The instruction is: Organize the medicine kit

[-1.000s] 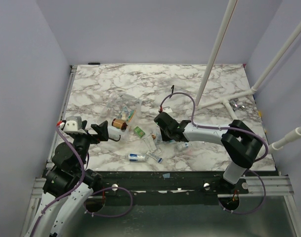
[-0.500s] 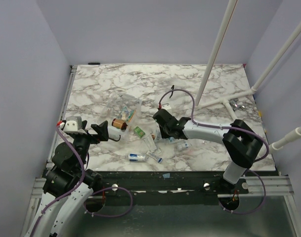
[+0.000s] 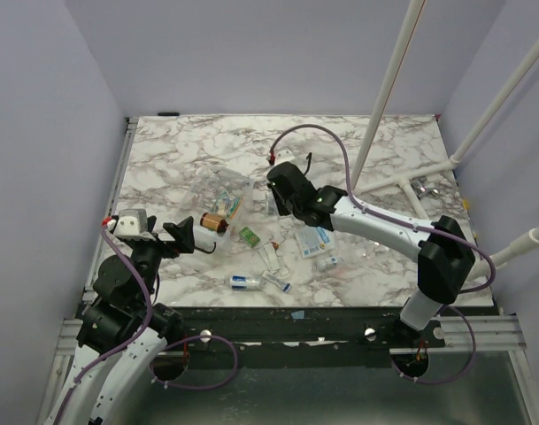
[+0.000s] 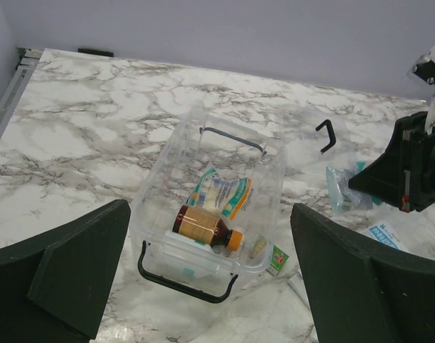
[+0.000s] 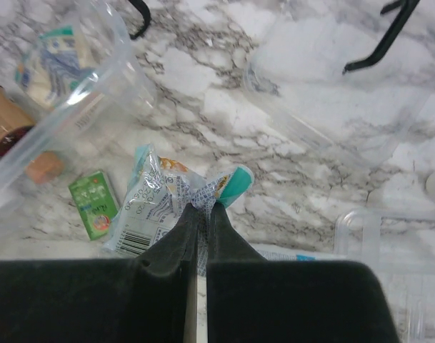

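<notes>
The medicine kit (image 3: 235, 184) is a clear box lying open at centre left, seen close in the left wrist view (image 4: 271, 168) with a brown bottle (image 4: 203, 227) and a printed packet (image 4: 221, 194) inside, and its black handle (image 4: 185, 283) at the near end. My right gripper (image 3: 273, 198) hangs just right of the box, shut on a crinkled clear-and-teal packet (image 5: 156, 204); its fingertips (image 5: 191, 214) pinch the packet's twisted top. My left gripper (image 3: 195, 237) stands wide open at the box's near end, with nothing between its fingers (image 4: 67, 264).
The clear lid (image 5: 338, 114) with a black clasp (image 5: 380, 39) lies right of the box. A green carton (image 3: 250, 235), a tube (image 3: 269, 258), a small bottle (image 3: 245, 282), a vial (image 3: 276, 283) and blue-white packets (image 3: 318, 241) lie in front. White poles (image 3: 384, 97) rise at the right.
My right gripper closed on the packet among the loose items, then lifted it up and away, toward the box's right side. The left arm has not moved.
</notes>
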Motion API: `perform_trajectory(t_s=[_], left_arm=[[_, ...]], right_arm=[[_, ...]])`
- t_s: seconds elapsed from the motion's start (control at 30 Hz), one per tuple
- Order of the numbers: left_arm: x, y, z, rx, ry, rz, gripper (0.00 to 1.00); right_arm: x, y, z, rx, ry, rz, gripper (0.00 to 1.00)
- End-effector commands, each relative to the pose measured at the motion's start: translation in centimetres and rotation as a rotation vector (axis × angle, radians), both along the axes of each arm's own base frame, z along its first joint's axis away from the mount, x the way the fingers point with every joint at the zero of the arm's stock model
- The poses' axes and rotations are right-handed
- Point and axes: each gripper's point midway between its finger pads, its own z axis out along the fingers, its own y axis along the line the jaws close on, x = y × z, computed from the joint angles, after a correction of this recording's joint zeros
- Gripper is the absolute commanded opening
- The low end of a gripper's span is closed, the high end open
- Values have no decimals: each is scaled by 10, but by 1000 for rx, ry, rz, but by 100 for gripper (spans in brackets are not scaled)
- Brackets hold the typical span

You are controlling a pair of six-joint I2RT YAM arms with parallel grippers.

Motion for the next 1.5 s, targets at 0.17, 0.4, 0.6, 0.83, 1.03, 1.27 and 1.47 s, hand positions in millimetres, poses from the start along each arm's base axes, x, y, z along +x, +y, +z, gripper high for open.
perform_trajectory(t_s=[0.17, 0.4, 0.6, 0.83, 1.03, 1.27, 1.47], left_arm=[[-1, -5, 2, -5, -15, -27, 98], [0, -5, 1, -3, -12, -26, 98], [-1, -5, 1, -3, -12, -27, 98], [-1, -5, 2, -7, -15, -29, 98], [-2, -5, 2, -8, -18, -27, 98], [-2, -5, 4, -10, -23, -29, 98], [-2, -5, 3, -10, -21, -29, 98]], right_arm=[[27, 54, 76, 63, -126, 208, 1], [44, 98, 97, 122, -137, 290, 1], [55, 128, 83, 161, -84, 302, 1], [61, 158, 58, 237, -26, 270, 1], [69, 175, 24, 251, 32, 232, 1], [74, 190, -14, 271, 92, 200, 1], [78, 198, -40, 293, 130, 158, 1]])
